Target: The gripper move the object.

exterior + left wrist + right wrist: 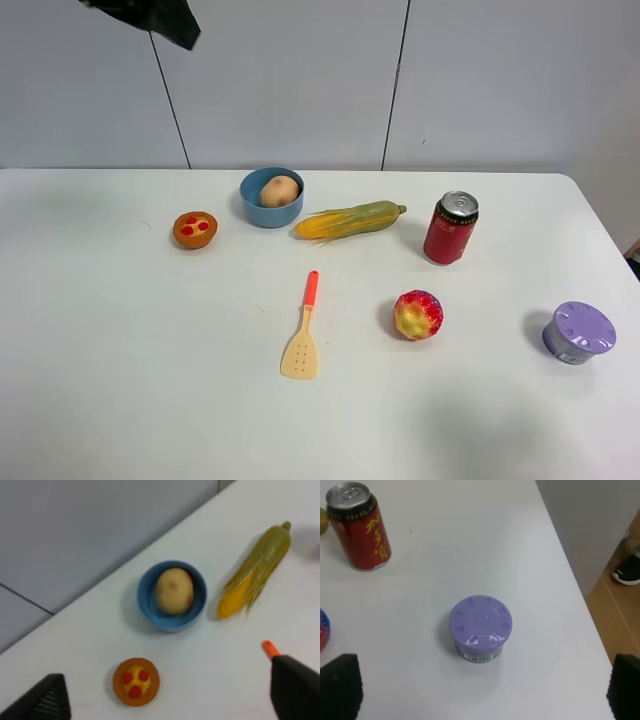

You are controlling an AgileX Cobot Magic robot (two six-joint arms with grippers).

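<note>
The tan toy potato [280, 190] with a reddish blotch lies inside a blue bowl [251, 207] at the back middle of the table. In the left wrist view the potato [174, 590] sits in the bowl [147, 609], well below and ahead of my left gripper [167, 695]. The gripper is open and empty, with both black fingertips [44, 700] at the frame's edges. A black part of the left arm [150, 15] shows high at the top left. My right gripper [482, 690] is open and empty above a purple lidded container [481, 627].
A small orange bowl [195, 229] with red bits stands left of the blue bowl. A toy corn cob [350, 220], a red can [450, 228], an orange spatula [303, 330], a red-yellow bumpy ball [417, 314] and the purple container [579, 332] stand on the white table.
</note>
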